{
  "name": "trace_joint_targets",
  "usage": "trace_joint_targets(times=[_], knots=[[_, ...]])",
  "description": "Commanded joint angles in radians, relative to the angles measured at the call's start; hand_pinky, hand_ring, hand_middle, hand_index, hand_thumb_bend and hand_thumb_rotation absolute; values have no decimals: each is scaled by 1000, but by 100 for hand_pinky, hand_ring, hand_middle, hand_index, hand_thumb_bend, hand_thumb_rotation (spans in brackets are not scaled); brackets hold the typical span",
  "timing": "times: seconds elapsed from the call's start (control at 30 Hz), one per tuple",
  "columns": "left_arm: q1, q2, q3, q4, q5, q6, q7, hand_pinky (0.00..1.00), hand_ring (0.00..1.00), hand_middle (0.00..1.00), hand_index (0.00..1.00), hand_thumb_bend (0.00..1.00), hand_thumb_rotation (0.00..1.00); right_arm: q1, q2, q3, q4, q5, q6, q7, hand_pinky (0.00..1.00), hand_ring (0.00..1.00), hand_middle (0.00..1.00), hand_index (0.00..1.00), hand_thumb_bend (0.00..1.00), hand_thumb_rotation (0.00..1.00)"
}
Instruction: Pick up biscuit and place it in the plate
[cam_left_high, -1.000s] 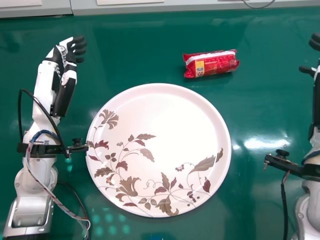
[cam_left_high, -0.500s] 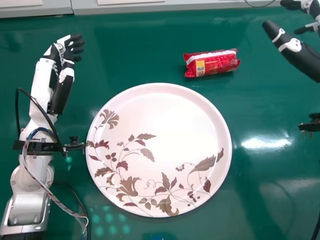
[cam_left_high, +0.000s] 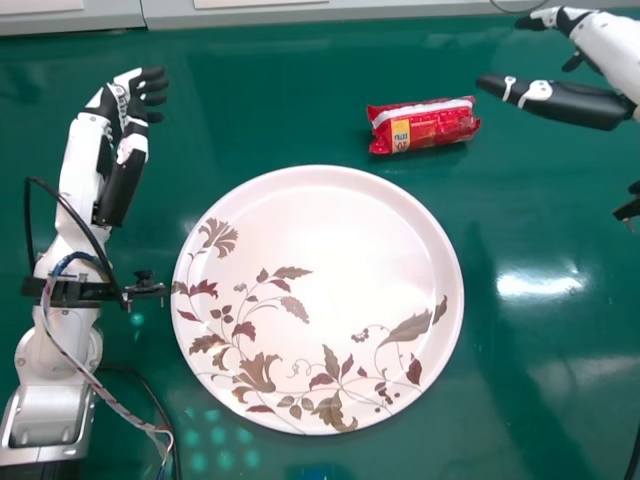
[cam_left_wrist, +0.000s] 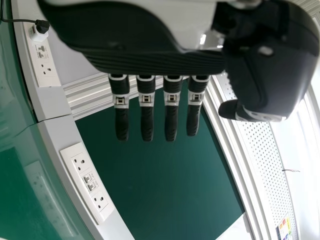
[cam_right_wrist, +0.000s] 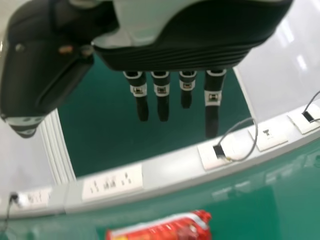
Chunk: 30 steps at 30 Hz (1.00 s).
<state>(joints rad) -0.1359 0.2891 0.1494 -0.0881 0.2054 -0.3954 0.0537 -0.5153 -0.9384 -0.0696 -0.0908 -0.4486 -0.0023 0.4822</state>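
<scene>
Beyond the plate (cam_left_high: 318, 300) lies a shiny red biscuit packet (cam_left_high: 422, 126)

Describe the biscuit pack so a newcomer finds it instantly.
Find the big round white plate with brown leaf prints on the green table. Just beyond its far rim, toward the robot's right, lies the biscuit pack: a small bright-red wrapper with a white stripe and yellow patch, unlike the pale plate.

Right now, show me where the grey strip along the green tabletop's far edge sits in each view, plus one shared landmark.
Head view: the grey strip crosses the top, beyond the biscuit packet.
Left wrist view: the grey strip, with sockets, beyond the left hand.
Right wrist view: the grey strip passes between the right hand and the biscuit packet.
Shared landmark: the green tabletop bordering it.
</scene>
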Motion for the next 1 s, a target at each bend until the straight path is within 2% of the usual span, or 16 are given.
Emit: trace_joint_targets(times=[0.0, 0.07, 0.13, 0.17, 0.37, 0.6, 0.8, 0.97], knots=[[6, 11, 6, 0, 4, -8, -2, 69, 79, 81, 83, 22, 4, -42, -26, 40, 36, -25, -28, 24, 62, 78, 95, 96, 100, 34], [8, 12, 8, 0, -1, -9, -5, 69, 79, 82, 83, 22, 4, -74, -41, 80, 66, -65, -44, 46, 63, 79, 96, 97, 100, 36], [9, 16, 10, 5, -5, -18, -7, 71, 79, 82, 84, 22, 3, -105, -50, 113, 95, -94, -54, 75, 75, 90, 98, 99, 100, 36], [10, 17, 11, 5, -5, -18, -8, 71, 79, 82, 84, 22, 3, -120, -55, 129, 113, -106, -70, 85, 77, 92, 98, 99, 100, 35], [16, 17, 10, -4, -4, -8, -9, 72, 80, 82, 84, 22, 1, -210, -67, 209, 219, -164, -150, 143, 88, 98, 100, 100, 100, 38], [23, 15, 10, -9, -3, -7, -12, 71, 80, 83, 84, 22, 2, -292, -59, 270, 328, -222, -247, 141, 88, 99, 100, 100, 100, 44], [30, 13, 9, -12, -10, -3, -15, 72, 80, 83, 84, 23, 4, -348, -49, 302, 375, -265, -299, 140, 86, 99, 100, 100, 100, 47], [30, 12, 4, -11, -1, -2, -12, 74, 81, 83, 84, 24, 3, -419, -30, 331, 434, -280, -333, 144, 86, 100, 100, 100, 100, 45]])
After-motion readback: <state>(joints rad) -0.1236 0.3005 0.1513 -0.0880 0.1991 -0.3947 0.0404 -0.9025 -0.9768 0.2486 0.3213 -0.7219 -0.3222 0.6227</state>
